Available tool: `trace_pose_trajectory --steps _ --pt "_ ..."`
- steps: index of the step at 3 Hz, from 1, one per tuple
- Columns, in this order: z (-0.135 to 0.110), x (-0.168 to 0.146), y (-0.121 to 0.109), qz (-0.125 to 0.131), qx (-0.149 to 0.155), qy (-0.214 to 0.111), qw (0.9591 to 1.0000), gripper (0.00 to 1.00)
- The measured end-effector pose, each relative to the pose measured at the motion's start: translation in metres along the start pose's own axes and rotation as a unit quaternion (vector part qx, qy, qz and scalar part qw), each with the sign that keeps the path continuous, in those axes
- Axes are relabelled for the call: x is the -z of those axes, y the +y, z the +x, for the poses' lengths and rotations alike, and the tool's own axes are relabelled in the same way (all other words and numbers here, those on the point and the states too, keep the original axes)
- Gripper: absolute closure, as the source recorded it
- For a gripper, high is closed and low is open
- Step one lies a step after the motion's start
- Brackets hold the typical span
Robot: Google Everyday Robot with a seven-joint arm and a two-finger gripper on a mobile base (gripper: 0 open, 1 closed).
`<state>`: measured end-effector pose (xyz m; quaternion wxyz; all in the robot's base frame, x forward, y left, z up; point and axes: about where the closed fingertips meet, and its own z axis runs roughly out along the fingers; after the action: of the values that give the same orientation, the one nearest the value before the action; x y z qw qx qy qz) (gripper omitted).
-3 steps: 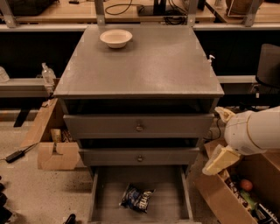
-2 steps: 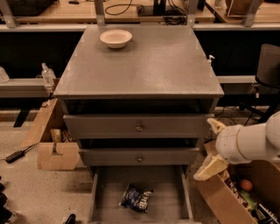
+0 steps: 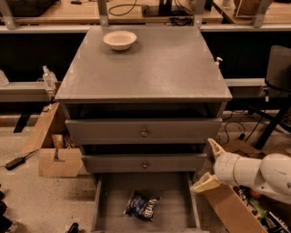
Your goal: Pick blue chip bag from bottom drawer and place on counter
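A: How far along is this?

B: You're barely starting. The bottom drawer (image 3: 173, 195) is standing open, with the blue chip bag (image 3: 142, 205) lying inside at 6 o'clock. Your gripper (image 3: 210, 166) is hovering at 4 o'clock, fingers apart, seemingly empty. Grasping, lifting and placing on the counter (image 3: 150, 73) are waiting.

The blue chip bag (image 3: 142, 205) is dark blue foil with white lettering and a pale patch. It lies on the plain matte grey floor of the bottom drawer (image 3: 175, 193), the same flat grey as the counter (image 3: 150, 73) and the two upper drawers (image 3: 109, 132). A cream bowl (image 3: 119, 39) sits on the counter, tan cardboard boxes (image 3: 57, 161) stand on the speckled beige floor (image 3: 27, 200), and light wooden benches (image 3: 54, 9) run behind. The gripper (image 3: 210, 166), just right of the bottom drawer's right wall, has pale cream fingers spread apart on a glossy white arm (image 3: 259, 173).
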<state>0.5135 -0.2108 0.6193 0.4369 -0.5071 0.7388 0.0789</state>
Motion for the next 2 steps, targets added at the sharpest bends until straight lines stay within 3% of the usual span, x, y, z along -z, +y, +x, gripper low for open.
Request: trace_pose_trajectory --steps 1,2 --pt "0.0715 -0.0301 0.0359 0.005 -0.029 -0.039 0.9988 0.00" --pt "0.0712 -0.0300 0.0357 0.005 -0.029 -0.039 0.9988 0.00"
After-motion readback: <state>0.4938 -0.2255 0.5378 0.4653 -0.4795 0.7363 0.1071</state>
